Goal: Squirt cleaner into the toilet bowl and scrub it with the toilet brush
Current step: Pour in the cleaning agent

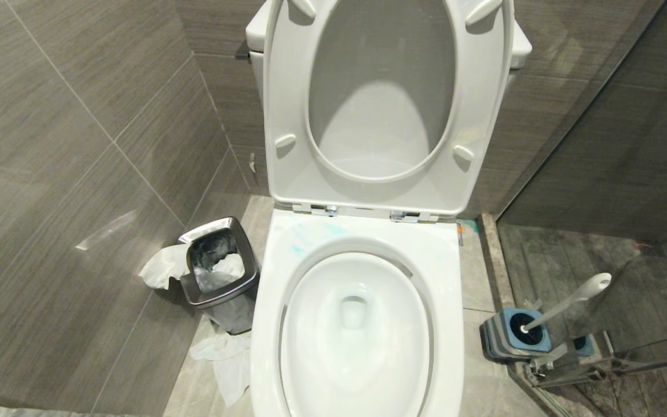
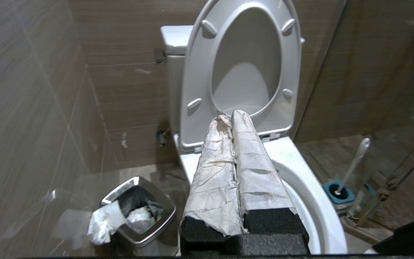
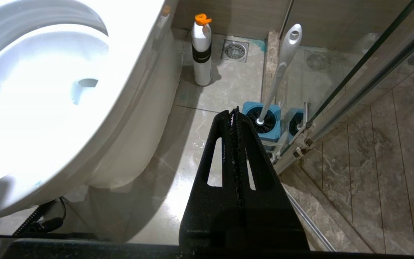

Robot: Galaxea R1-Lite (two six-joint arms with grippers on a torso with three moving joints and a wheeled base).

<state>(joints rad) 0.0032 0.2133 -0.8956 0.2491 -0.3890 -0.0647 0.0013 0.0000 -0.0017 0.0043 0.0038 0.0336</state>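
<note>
The white toilet bowl (image 1: 275,301) stands with its seat and lid (image 1: 287,116) raised. Pale blue smears of cleaner (image 1: 310,234) tint the back left of the rim. To the right of the bowl, the toilet brush (image 1: 571,298) leans in its blue-grey holder (image 1: 498,339) with its black head down inside. My left gripper (image 2: 230,114), its fingers wrapped in white paper, is shut and empty; it hangs above the left side of the bowl (image 2: 318,205), pointing at the raised seat. My right gripper (image 3: 233,111) is shut and empty, held above the height of the rim, pointing toward the brush (image 3: 282,61). Neither gripper shows in the head view.
A steel bin (image 1: 194,289) with crumpled tissue stands left of the bowl, and more tissue (image 1: 226,359) lies on the floor. A white bottle with an orange cap (image 3: 201,54) stands to the right of the bowl near a floor drain (image 3: 235,50). A glass shower partition (image 1: 600,191) closes the right side.
</note>
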